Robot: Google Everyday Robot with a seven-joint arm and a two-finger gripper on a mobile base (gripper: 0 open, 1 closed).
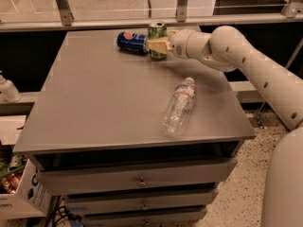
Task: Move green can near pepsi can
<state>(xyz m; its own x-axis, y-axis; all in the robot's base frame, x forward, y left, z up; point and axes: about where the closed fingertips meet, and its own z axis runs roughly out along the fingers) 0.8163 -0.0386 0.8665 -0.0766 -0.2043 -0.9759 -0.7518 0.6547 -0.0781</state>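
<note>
The green can (156, 34) stands upright at the far edge of the grey table (104, 98), silver top up. The pepsi can (130, 41) lies on its side right beside it, to its left, the two nearly touching. My gripper (156, 45) reaches in from the right on a white arm (236, 56), and its cream fingers (159, 44) are opening around the green can's middle. The can's base looks level with the tabletop.
A clear plastic bottle (179, 108) lies on its side on the right half of the table, near the front. The table has drawers (137, 178) below. A railing (142, 21) runs behind it. A white bottle (6, 89) stands on a shelf at the left.
</note>
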